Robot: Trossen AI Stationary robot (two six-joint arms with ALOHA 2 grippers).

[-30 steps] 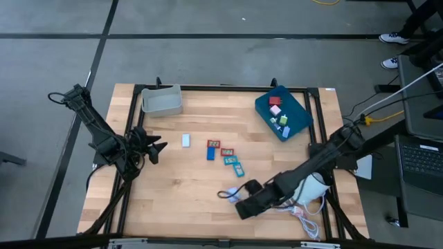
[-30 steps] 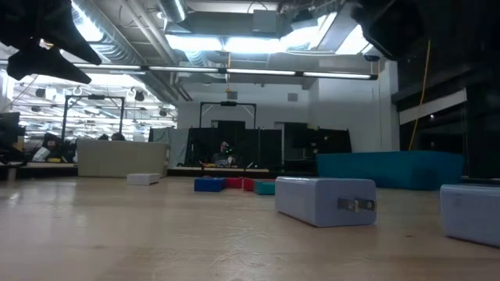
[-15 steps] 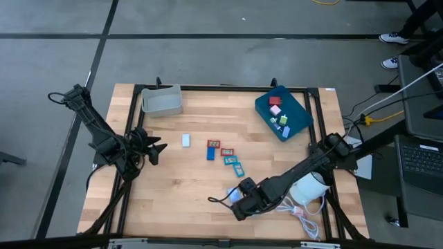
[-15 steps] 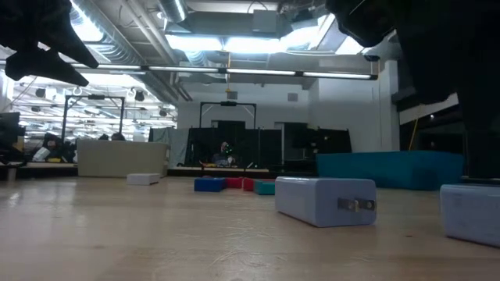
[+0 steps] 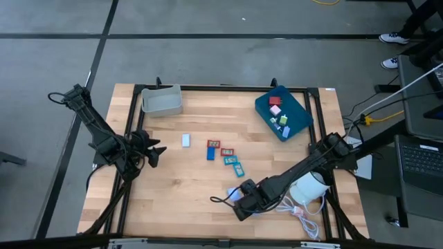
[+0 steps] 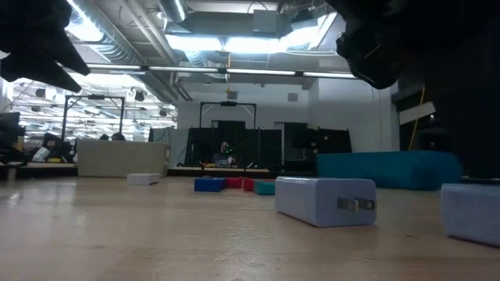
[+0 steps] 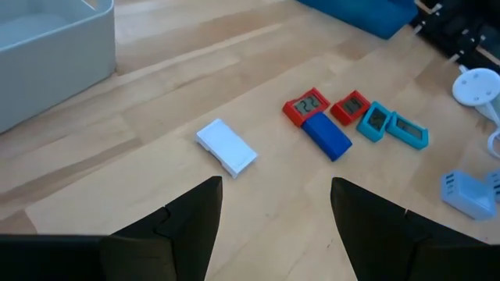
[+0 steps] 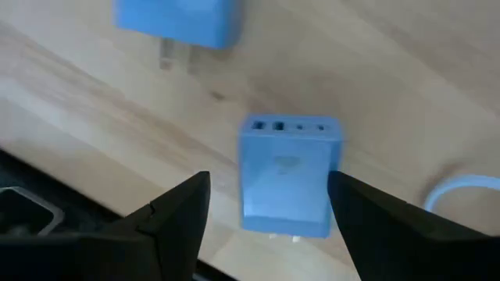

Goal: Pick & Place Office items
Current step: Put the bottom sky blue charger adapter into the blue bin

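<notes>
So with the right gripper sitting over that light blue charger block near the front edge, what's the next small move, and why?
Probably a short straight descent, then close. In the right wrist view the right gripper is open, its fingers on either side of the light blue charger block with wood showing between, so nothing is gripped yet. A second blue plug lies apart, clear of the fingers. The left gripper waits at the table's left.

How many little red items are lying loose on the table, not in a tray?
2: both sit mid-table. One red item touches the dark blue block; the other red item lies beside the teal pieces.
</notes>
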